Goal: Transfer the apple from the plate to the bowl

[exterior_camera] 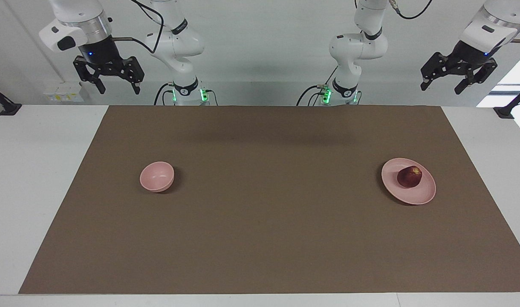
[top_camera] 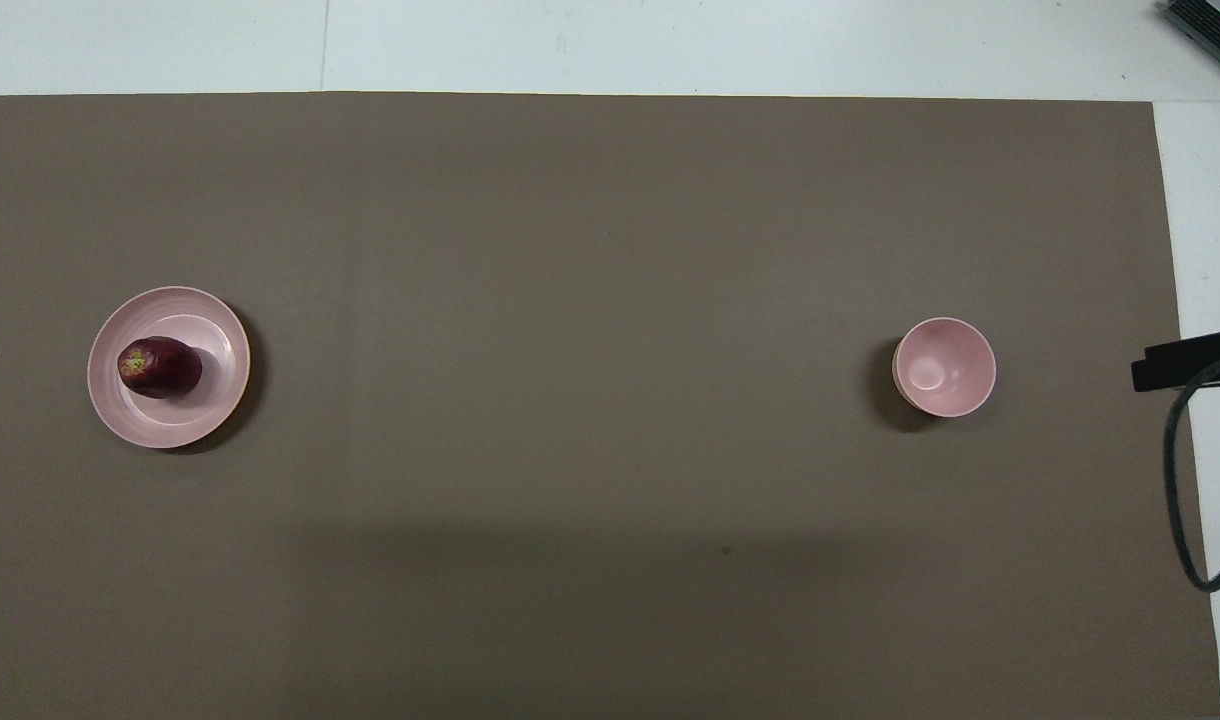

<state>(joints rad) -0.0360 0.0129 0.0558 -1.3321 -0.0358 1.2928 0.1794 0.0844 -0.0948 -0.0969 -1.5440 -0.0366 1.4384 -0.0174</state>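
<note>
Facing view shows a brown mat (exterior_camera: 260,200) bearing the plate (exterior_camera: 417,194) toward the left arm's end, the bowl (exterior_camera: 157,176) well apart toward the right arm's. Left gripper (exterior_camera: 442,86) and right gripper (exterior_camera: 119,88) wait raised, fingers spread wide. The apple (exterior_camera: 409,176) rests on the plate.

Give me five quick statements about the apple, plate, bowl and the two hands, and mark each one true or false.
1. The apple lies on the plate. True.
2. The bowl holds a second apple. False: it is empty.
3. The plate sits toward the left arm's end of the table, the bowl toward the right arm's end. True.
4. The left hand is gripping the apple. False: it hangs open, high up near its own end of the table, holding nothing.
5. The right hand rests inside the bowl. False: it waits raised and open, away from the bowl.
</note>
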